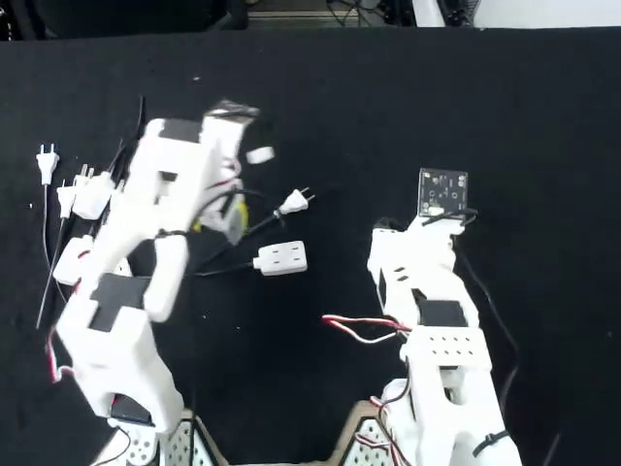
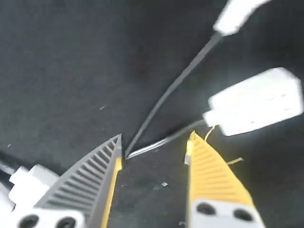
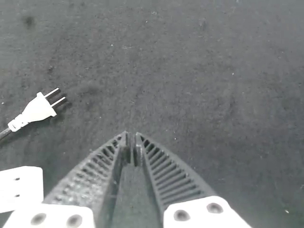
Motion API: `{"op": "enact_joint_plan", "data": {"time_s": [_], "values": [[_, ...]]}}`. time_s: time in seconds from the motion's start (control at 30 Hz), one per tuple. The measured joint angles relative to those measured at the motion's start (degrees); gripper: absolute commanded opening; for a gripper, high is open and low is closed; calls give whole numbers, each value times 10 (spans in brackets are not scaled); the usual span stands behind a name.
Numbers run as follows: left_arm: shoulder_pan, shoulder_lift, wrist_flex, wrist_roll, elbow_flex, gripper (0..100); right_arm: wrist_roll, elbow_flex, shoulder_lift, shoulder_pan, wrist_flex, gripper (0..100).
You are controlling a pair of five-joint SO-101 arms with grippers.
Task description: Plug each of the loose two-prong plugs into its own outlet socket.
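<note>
On matte black cloth [image 2: 71, 57], my left gripper [image 2: 155, 137] holds ribbed wedges apart over thin cords [image 2: 166, 95] beside a boxy white socket [image 2: 259, 102], my right gripper [image 3: 130, 137] pinched together.

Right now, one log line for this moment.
left gripper: open, over thin black cable | right gripper: shut, empty | white two-prong plug: loose | white rectangular outlet block: nothing plugged in

Probably a lab bench: black-draped table [image 1: 388, 107], background cables [image 1: 354, 12].
</note>
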Motion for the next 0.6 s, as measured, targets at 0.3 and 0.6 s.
{"op": "enact_joint_plan", "data": {"time_s": [0.3,0.6], "values": [[-84,-1,-46,10,113,216,0,0,0,0,0,12],[-36,-1,-151,18,170,216,0,5,0,-1,0,12]]}}
